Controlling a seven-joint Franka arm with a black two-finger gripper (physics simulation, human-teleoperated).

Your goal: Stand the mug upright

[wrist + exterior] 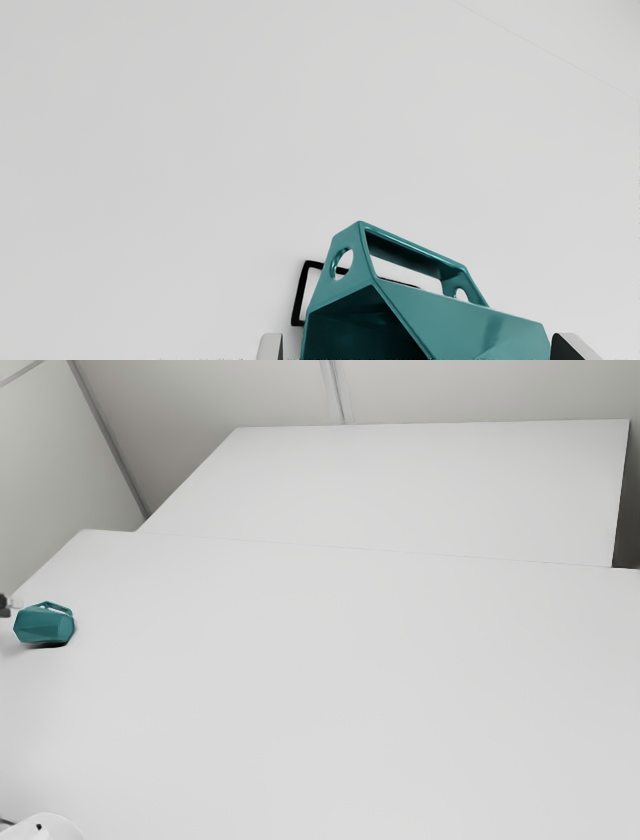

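Gripper (417, 346) open at the exterior view's far left edge, its fingers wide apart with the mug (45, 625) between them. A gap shows between one finger (270, 347) and the mug's mouth; the other is close by the base end, touching or not I cannot tell. The mug lies on its side, handle (415, 250) uppermost, at the left of the desk (330, 690). So the task's end is not met: a firm grip and a turn onto the base look to be what is left. What shows of the mug's inside is dark teal wall; whether it holds anything deeper, I cannot tell. Beyond the desk, on the far side, stands another table (400, 480).
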